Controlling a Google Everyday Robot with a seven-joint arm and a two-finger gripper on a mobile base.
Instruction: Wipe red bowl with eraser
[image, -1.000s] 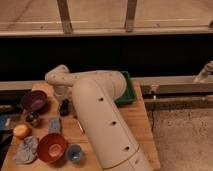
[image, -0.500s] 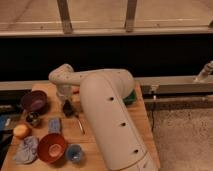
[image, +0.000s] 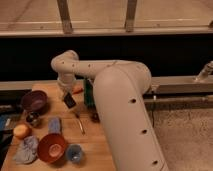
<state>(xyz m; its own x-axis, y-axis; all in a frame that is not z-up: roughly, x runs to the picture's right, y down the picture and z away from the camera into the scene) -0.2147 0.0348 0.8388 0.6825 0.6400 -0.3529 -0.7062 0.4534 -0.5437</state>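
Camera view: end effector (image: 67, 96) (above table (image: 96, 142)) is empty.

Over the table (image: 93, 136), the hand (image: 67, 97) is empty.

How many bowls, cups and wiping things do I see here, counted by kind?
Bowls: 2, the red bowl and the purple bowl.
Cups: 1, the blue cup.
Wiping things: 2, the blue sponge, the grey cloth.
Total: 5.

Empty hand (image: 66, 95) above wooden table (image: 94, 144)
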